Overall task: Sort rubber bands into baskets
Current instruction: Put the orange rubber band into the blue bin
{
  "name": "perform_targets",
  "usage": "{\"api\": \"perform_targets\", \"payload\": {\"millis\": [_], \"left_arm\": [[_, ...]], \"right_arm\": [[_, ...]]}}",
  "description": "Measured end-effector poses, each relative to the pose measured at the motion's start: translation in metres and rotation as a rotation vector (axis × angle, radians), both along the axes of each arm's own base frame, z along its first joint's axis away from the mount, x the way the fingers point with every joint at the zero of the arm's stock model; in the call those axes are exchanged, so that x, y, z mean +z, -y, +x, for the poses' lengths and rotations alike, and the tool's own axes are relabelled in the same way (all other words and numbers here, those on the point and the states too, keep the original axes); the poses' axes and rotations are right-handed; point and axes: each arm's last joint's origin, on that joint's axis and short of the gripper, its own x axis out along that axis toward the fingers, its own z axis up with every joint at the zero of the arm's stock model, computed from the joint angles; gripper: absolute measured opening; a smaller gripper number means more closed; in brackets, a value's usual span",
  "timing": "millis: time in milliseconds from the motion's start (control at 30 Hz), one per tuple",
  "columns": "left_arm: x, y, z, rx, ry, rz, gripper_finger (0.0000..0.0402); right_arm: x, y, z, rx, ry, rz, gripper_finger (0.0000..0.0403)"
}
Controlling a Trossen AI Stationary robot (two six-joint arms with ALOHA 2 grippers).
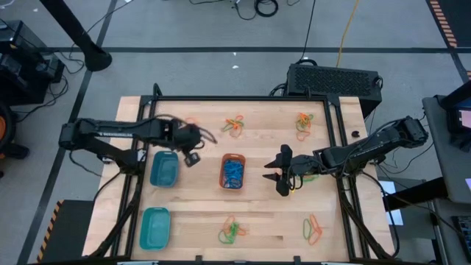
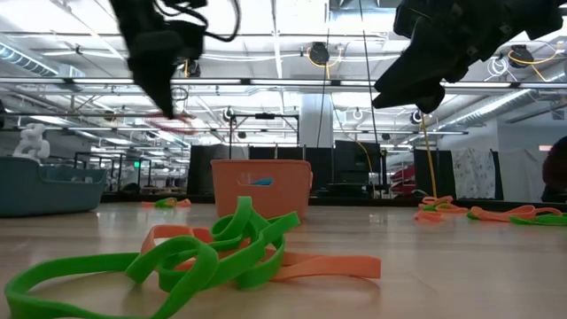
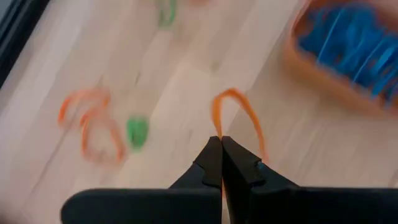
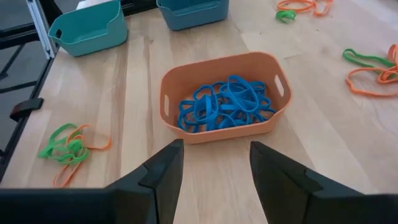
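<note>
Our left hand (image 3: 221,146) is pinched closed on a thin orange rubber loop (image 3: 239,118). Our right hand (image 4: 214,165), fingers spread and empty, hovers at three o'clock of the orange plastic basket (image 4: 221,134) holding blue elastic bands (image 4: 227,102) on the wooden worktop (image 1: 272,221).

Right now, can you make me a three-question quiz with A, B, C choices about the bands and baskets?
1. Where is the orange basket?
A. middle of the table
B. far left edge
C. on the floor

2. What colour are the rubber bands inside it?
A. green
B. blue
C. yellow

3. What is the left gripper doing?
A. wide open
B. shut on an orange band
C. holding a basket

Answers: 1 A, it sits between both arms. 2 B, only blue loops fill it. 3 B, the loop hangs from its closed tips.
</note>
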Motion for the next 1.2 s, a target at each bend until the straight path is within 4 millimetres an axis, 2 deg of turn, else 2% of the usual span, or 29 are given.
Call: {"api": "perform_targets", "payload": {"millis": [200,533,900,1200], "left_arm": [[-0.006,0.032,-0.022,0.114,-0.169,0.049,0.0000],[-0.045,0.061,-0.050,0.221,-0.341,0.003,0.0000],[-0.067,0.071,-0.067,0.242,-0.420,-0.004,0.0003],[-0.070,0.070,-0.069,0.237,-0.427,0.016,0.0027]], "right_arm": [[0.000,0.000,0.000,-0.002,0.003,0.003,0.0176],[0.001,0.000,0.000,-0.011,0.007,0.020,0.0176],[0.001,0.000,0.000,-0.011,0.008,0.020,0.0176],[0.001,0.000,0.000,-0.011,0.008,0.020,0.0176]]}}
